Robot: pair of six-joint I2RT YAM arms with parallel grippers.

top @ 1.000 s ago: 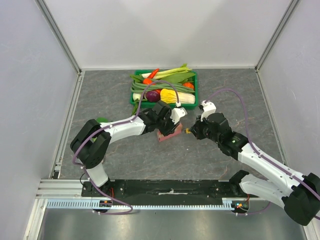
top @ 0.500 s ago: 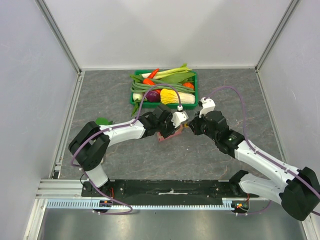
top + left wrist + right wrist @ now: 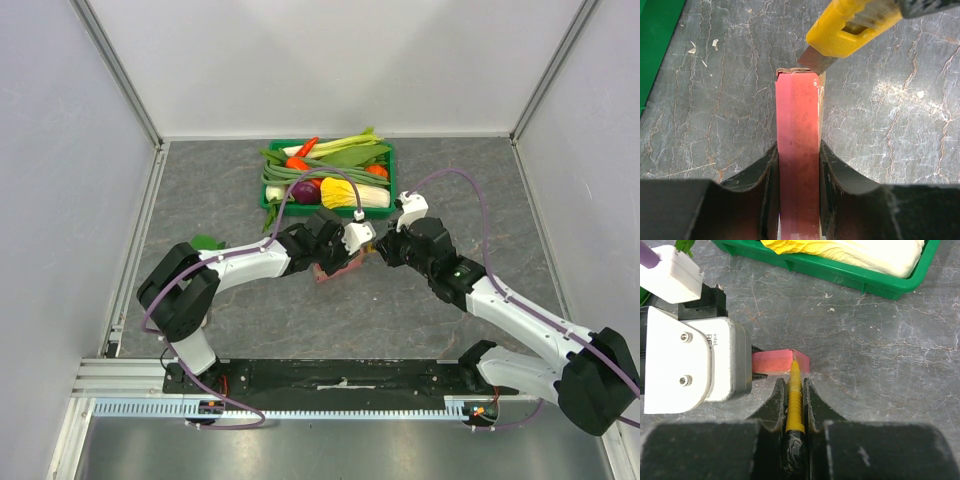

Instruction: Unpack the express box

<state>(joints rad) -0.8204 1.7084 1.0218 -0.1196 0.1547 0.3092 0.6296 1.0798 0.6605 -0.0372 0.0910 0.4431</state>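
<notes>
The express box (image 3: 797,125) is a thin pink box standing on its edge on the grey tabletop. My left gripper (image 3: 797,150) is shut on it, one finger on each broad face. In the top view the box (image 3: 334,270) sits just below the left gripper (image 3: 343,256). My right gripper (image 3: 795,382) is shut on a yellow utility knife (image 3: 795,395). The knife's blade (image 3: 815,62) touches the top corner of the box's far end (image 3: 799,361). In the top view the right gripper (image 3: 383,253) is close to the right of the box.
A green crate (image 3: 266,192) full of vegetables stands just behind both grippers; its front wall (image 3: 840,272) is near the knife. A small green leafy piece (image 3: 205,241) lies beside the left arm. Grey walls enclose the table on three sides.
The right gripper has moved slightly back, bringing the knife up to the end of the box. The left gripper and box shifted only slightly.
</notes>
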